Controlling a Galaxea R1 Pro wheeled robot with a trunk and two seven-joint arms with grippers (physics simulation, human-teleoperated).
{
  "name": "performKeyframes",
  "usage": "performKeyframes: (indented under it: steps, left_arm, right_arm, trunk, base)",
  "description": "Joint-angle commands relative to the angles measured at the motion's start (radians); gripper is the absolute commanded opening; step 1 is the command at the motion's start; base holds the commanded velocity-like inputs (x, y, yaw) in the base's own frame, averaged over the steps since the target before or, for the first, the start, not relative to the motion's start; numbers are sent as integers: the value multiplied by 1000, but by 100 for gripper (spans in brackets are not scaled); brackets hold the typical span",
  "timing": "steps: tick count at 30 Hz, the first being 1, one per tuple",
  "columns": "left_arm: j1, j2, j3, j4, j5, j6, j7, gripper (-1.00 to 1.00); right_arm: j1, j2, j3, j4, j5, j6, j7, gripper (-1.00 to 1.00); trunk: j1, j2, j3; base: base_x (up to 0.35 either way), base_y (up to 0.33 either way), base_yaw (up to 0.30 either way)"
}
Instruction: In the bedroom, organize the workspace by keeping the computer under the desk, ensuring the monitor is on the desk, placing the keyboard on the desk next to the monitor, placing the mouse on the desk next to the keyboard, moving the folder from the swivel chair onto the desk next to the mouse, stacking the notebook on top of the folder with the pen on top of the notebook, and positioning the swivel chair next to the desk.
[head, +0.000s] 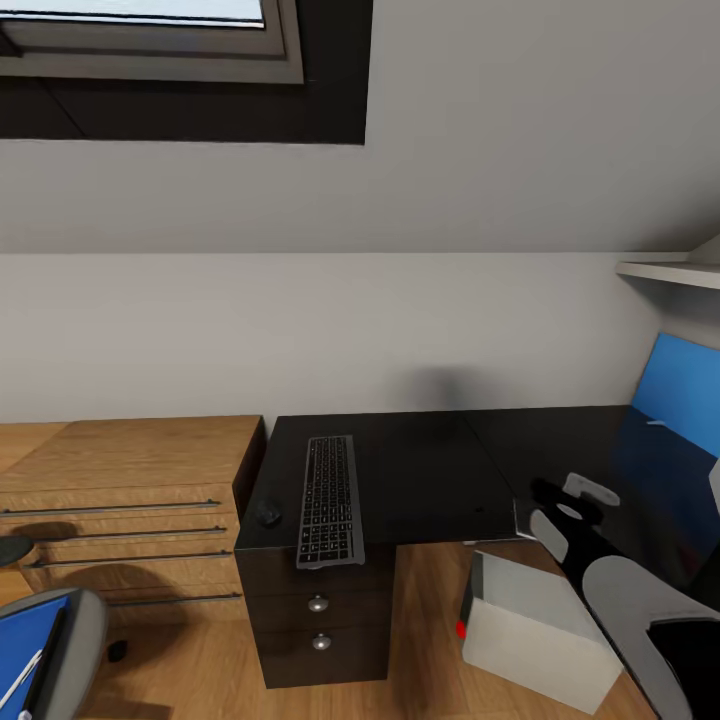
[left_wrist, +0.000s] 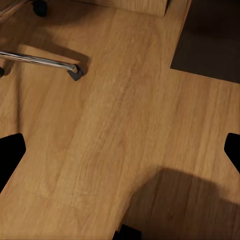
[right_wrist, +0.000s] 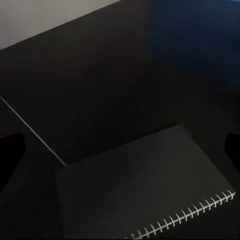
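On the black desk (head: 430, 470) lies the keyboard (head: 330, 500), with the mouse (head: 268, 515) just left of it at the desk corner. The pale computer (head: 545, 635) stands on the floor under the desk. My right gripper (right_wrist: 120, 147) hovers open above the dark notebook (right_wrist: 145, 192), which lies flat on the desk. At the lower left, the swivel chair (head: 85, 640) carries the blue folder (head: 25, 640) and the pen (head: 20, 680). My left gripper (left_wrist: 120, 152) hangs open over the wood floor beside a chrome chair leg (left_wrist: 40, 60). The monitor stands on the desk at the right.
A light oak cabinet (head: 120, 490) adjoins the desk's left end. The desk's drawer unit (head: 318, 620) sits below the keyboard. The monitor's blue screen and a white shelf (head: 670, 270) are at the right. A sloped grey wall with a skylight (head: 150, 30) rises behind.
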Motion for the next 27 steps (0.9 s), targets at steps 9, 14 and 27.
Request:
performKeyframes:
  steps: [9,14,27]
  left_arm:
    - [-1,3,-9,-1,4,-4,7,100]
    - [-1,2,-8,-2,-24,-5,7,100]
    - [-1,3,-5,-2,-55,-3,9,100]
  right_arm:
    - [-1,43,-4,-1,-18,67,-6,100]
    - [-1,45,-6,2,-21,74,-8,100]
    - [-1,49,-3,8,-20,79,-8,100]
  trunk:
    - [0,-1,-1]
    - [0,-1,-1]
    - [0,-1,-1]
  base:
    - [0,0,0]
    - [67,-54,0]
    - [124,-74,0]
